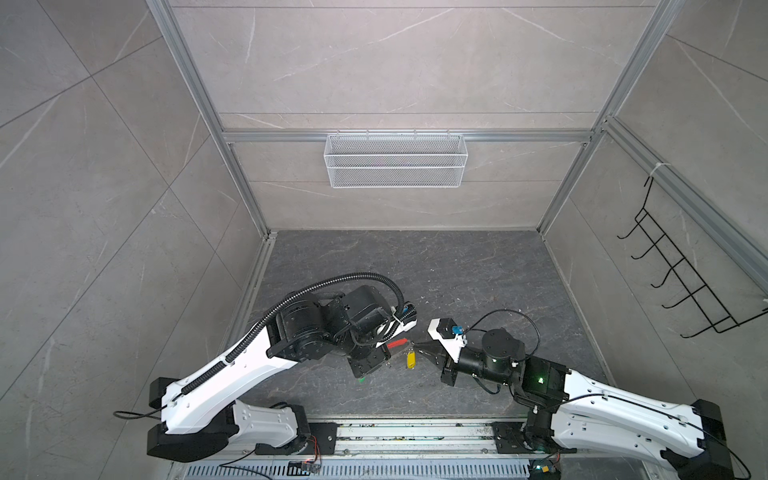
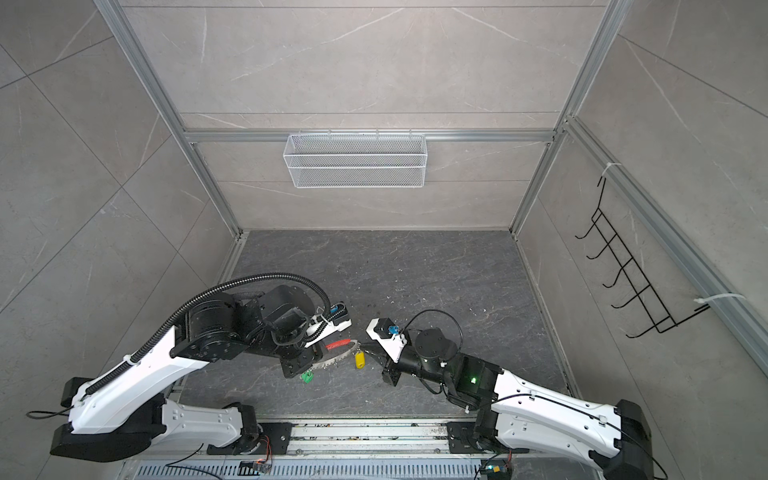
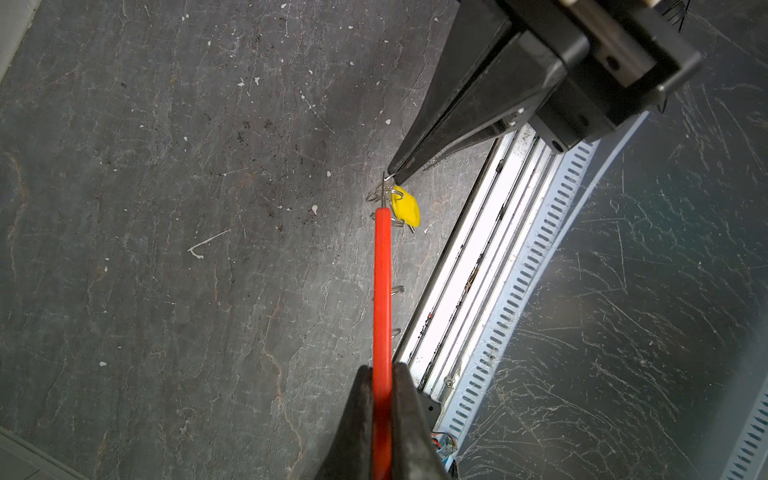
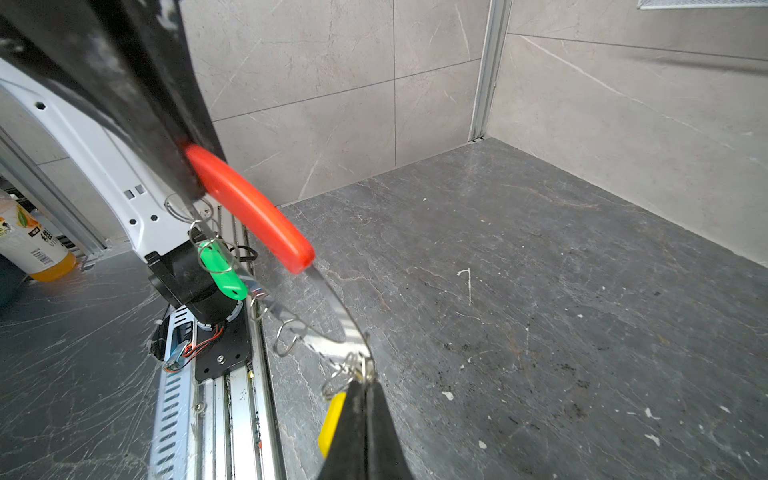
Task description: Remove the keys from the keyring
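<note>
The keyring, a thin metal hoop with a red sleeve, hangs above the dark floor between my two grippers. My left gripper is shut on the red sleeve. At the hoop's far end my right gripper is shut on thin metal, right beside the silver ring that carries the yellow key. The green key hangs on the hoop near the left gripper. Both top views show the sleeve, the yellow key and the right gripper; the green key shows under the left wrist.
Small silver split rings hang along the hoop. An aluminium rail runs along the front edge. A white mesh basket hangs on the back wall, a black hook rack on the right wall. A drink bottle stands beyond the rail.
</note>
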